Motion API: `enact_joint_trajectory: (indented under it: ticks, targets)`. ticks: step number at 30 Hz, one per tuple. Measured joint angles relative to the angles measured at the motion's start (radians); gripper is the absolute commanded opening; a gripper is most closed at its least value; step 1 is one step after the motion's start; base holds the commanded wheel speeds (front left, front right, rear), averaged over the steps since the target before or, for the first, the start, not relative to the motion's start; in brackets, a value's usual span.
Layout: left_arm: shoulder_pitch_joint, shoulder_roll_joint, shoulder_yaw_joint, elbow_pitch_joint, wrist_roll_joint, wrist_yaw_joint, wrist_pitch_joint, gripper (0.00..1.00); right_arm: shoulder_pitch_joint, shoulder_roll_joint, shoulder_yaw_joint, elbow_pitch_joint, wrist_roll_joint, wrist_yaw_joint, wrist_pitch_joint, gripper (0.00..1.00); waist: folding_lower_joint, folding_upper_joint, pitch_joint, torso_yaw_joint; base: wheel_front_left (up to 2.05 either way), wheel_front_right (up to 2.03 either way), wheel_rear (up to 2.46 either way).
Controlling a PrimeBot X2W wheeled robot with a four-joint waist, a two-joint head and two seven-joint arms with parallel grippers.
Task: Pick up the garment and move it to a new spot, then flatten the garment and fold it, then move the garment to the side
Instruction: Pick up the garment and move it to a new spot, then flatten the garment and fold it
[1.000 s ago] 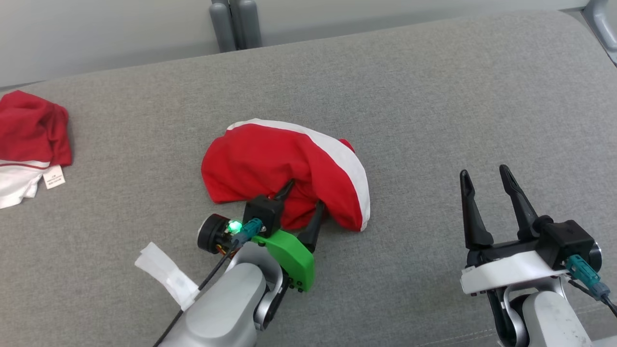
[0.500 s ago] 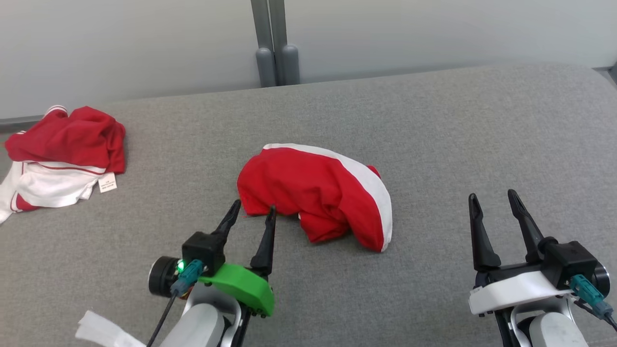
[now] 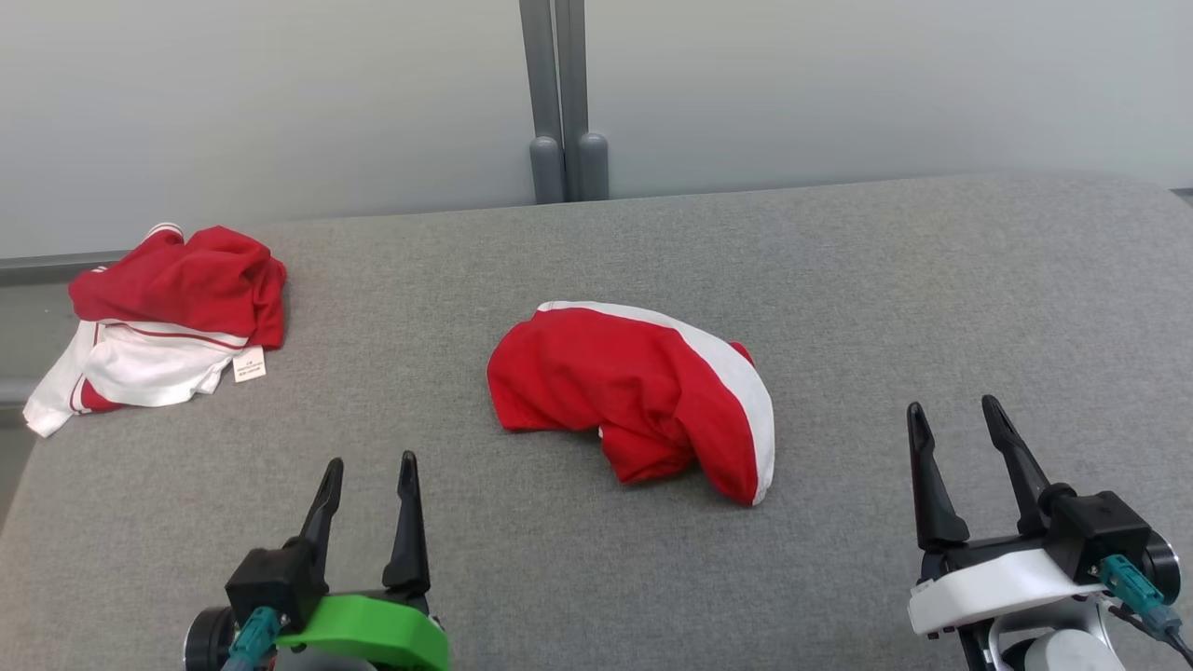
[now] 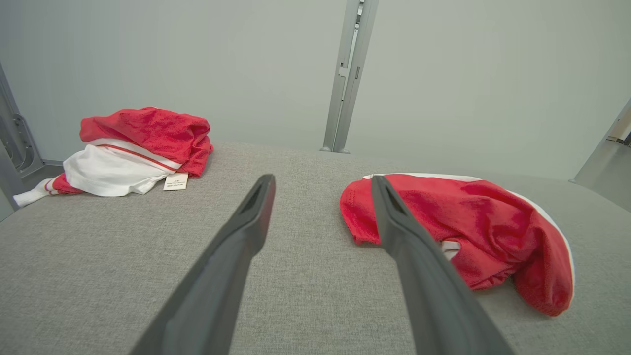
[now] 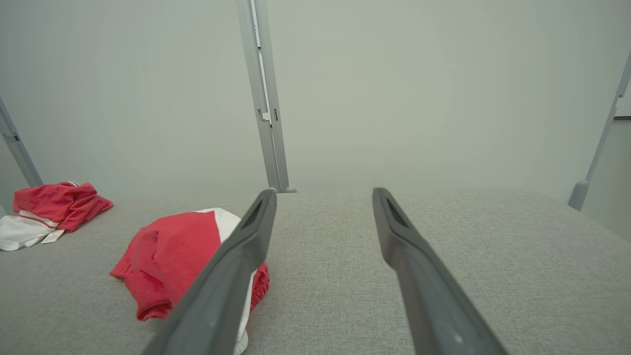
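Note:
A crumpled red garment with a white stripe (image 3: 634, 396) lies in a heap at the middle of the grey cushioned surface (image 3: 839, 280). From the left wrist it appears at the right (image 4: 468, 231), from the right wrist at the lower left (image 5: 172, 256). My left gripper (image 3: 368, 471) stands open at the lower left, short of the garment and apart from it, with nothing between its fingers. Open too and empty, my right gripper (image 3: 951, 415) rests at the lower right, off to the garment's right.
A second red and white garment (image 3: 168, 317) with a white tag lies bunched at the far left edge of the surface, also seen as a heap (image 4: 133, 148) from the left wrist. A grey post (image 3: 564, 102) stands behind the surface against a pale wall.
My left gripper has drawn back from the red garment toward the lower left. The head camera has tilted up, shifting the whole picture. The right gripper holds its pose.

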Motion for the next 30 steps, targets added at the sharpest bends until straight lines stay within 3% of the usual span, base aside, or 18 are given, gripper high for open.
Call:
enact_joint_trajectory:
  ticks: [10, 30]
  targets:
    - [0.072, -0.042, 0.085, -0.023, 0.058, -0.032, 0.0, 1.0, 0.021, 0.0, 0.013, 0.007, 0.005, 0.0, 0.0, 1.0, 0.0, 0.0, -0.006, 0.001, 0.0, 0.0, 0.0]
    - [0.073, -0.072, 0.128, 0.012, 0.114, -0.076, 0.0, 1.0, 0.025, 0.0, 0.018, 0.011, 0.01, 0.0, 0.0, 1.0, 0.0, 0.0, 0.002, -0.001, 0.0, 0.0, 0.0]
